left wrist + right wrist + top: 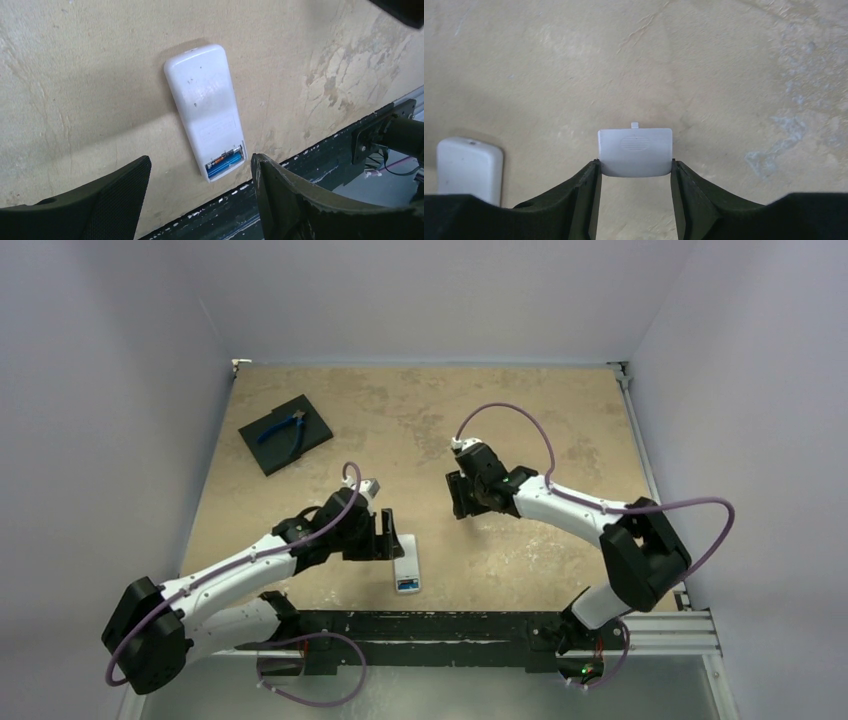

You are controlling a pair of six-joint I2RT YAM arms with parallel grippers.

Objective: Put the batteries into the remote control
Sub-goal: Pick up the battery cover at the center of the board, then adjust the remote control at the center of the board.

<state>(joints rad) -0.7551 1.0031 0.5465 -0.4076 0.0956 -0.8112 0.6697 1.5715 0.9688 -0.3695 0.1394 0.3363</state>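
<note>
Batteries (226, 162) sit in the remote control (205, 107); cover (635, 150) unfitted, clamped in my right gripper (635, 166). Left gripper (201, 166) wide, empty.

The white remote control (202, 107) lies face down near the table's (75, 100) front edge, its open bay showing a blue battery (226, 164).

Tan mottled table (420, 410) fills mid-frame.
Upper left: black square pad (272, 455), with blue-handled pliers (283, 429) lying on it.
Lower centre: white remote control (408, 562), lying lengthwise up-down the frame, close to the table's lower edge. There is a small bluish patch at its lower end, too small to resolve.
Beside it: left gripper (385, 535), just left of the remote's upper end; contact unclear.
Centre frame: right gripper (460, 498), above and right of the remote, apart from it.
Purple cable (520, 412) loops over each arm.
</note>
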